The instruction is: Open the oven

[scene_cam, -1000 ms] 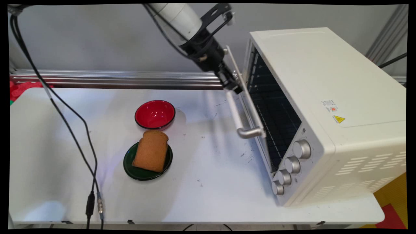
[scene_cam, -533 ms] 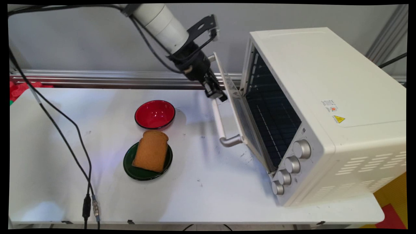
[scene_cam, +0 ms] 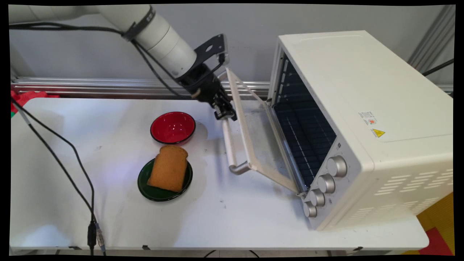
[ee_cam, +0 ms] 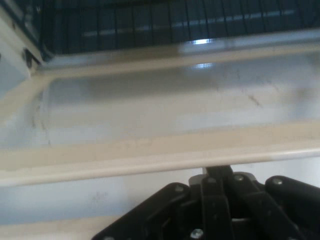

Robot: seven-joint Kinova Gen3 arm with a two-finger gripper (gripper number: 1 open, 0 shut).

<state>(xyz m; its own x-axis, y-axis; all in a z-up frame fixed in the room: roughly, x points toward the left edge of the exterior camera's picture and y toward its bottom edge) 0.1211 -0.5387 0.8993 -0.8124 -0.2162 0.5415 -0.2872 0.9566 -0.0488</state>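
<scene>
Claw (scene_cam: 225, 115) shut, empty, at oven door's top edge

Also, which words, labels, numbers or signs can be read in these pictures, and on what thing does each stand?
None can be read.
Small label on the oven's top: print too small to read.
Yellow warning triangle beside it: a sign, its symbol too small to tell.
Knobs: no markings legible.
</scene>
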